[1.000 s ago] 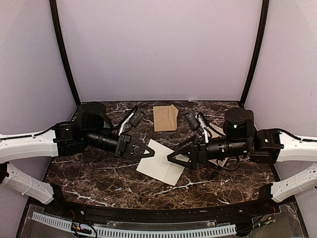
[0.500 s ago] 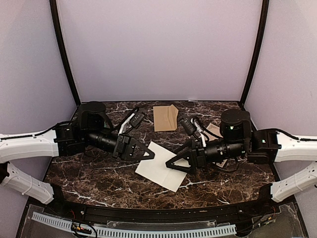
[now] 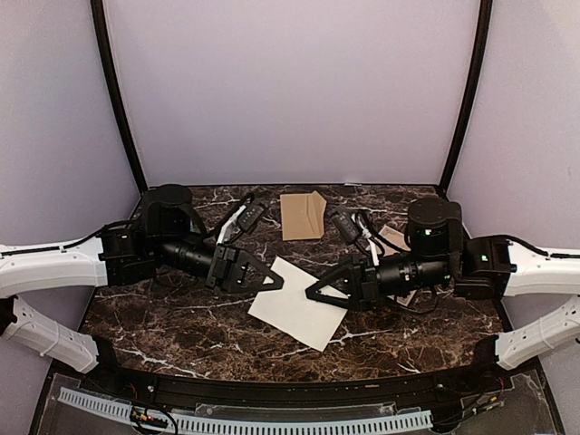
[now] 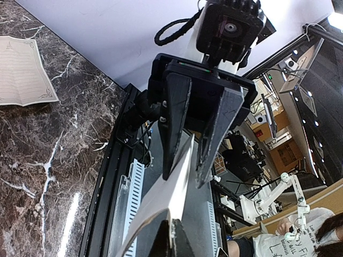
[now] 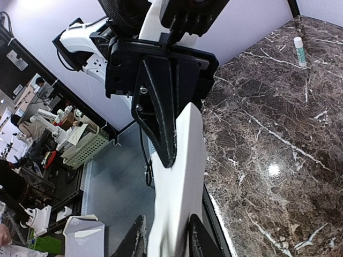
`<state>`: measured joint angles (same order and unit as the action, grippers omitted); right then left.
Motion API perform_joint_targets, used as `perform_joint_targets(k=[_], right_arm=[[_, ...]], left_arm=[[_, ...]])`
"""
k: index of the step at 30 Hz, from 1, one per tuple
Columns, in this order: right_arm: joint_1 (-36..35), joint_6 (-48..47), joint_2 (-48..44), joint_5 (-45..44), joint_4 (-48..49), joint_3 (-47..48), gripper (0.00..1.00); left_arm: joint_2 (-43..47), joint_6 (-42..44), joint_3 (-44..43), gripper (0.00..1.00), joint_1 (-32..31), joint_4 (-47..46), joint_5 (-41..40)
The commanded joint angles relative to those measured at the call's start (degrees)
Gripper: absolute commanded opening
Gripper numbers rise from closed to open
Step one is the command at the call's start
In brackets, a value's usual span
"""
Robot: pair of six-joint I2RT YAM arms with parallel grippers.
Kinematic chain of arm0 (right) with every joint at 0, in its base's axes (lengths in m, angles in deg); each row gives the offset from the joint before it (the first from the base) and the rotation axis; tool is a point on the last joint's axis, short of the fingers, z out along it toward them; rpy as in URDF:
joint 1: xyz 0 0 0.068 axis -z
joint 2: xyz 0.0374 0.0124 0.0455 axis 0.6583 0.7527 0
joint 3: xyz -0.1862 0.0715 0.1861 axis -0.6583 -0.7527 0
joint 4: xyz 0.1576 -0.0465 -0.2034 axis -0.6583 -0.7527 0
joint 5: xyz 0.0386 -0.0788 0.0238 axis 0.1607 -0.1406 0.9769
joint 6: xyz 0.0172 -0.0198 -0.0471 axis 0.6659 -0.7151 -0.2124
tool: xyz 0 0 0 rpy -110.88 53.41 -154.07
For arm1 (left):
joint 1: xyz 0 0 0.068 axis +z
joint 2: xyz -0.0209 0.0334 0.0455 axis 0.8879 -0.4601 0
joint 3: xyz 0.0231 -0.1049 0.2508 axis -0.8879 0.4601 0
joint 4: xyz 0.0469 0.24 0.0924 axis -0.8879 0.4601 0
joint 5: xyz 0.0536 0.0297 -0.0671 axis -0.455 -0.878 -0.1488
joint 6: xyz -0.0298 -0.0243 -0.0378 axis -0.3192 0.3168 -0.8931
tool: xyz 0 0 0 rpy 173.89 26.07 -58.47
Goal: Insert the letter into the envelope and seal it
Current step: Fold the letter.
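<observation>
Item 1. Letter (image 3: 304,317): pale sheet, plain side up, held above the centre of the tabletop (image 3: 181,322) between the two arms. It lies nearer the front edge than the envelope. In the wrist views it curves gently from one end effector to the other.

Item 2. Envelope (image 3: 302,216): kraft brown, flat at the back centre of the tabletop, well apart from the letter and untouched.

Item 3. Left end effector (image 3: 275,283): closed on the letter's left edge, with the paper pinched between its fingers.

Item 4. Right end effector (image 3: 314,294): jaws drawn narrow on either side of the letter's right edge, with the paper passing between them. Whether they actually press the sheet cannot be told.

Item 5. Second sheet (image 4: 21,69): cream, ruled, with a thin ornate border. It lies flat on the tabletop beside the right arm.

Item 6. Small white tube with green band (image 5: 299,51): stands on the tabletop at the far left.
</observation>
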<state>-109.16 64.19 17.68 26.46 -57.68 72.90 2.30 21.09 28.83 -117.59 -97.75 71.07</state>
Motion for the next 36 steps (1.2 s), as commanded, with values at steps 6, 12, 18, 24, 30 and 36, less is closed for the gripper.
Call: perform_joint_targets(k=[6,12,18,24,30,36], right_arm=[[-0.49,1.3,-0.26,-2.9,4.4,-0.82,0.0],[-0.52,1.86,-1.45,-5.1,4.03,-1.81,0.0],[-0.2,2.11,-2.97,-6.82,3.42,-2.68,0.0],[1.19,1.67,-2.37,-2.21,3.21,-1.66,0.0],[1.25,2.01,-0.11,2.78,4.95,-0.59,0.0],[1.33,4.09,1.35,6.53,7.42,-0.2,0.0]], left_arm=[[0.71,0.09,0.15,0.0,0.05,-1.43,-0.47],[1.24,0.6,-0.08,0.16,0.04,-0.28,-3.57],[6.96,5.24,-0.78,0.54,0.44,7.42,-21.12],[12.07,5.21,2.08,0.79,1.62,5.16,-22.26],[7.48,5.07,-0.08,0.85,1.44,2.57,-12.29],[4.55,5.32,-1.33,0.88,0.56,-1.56,-5.25]])
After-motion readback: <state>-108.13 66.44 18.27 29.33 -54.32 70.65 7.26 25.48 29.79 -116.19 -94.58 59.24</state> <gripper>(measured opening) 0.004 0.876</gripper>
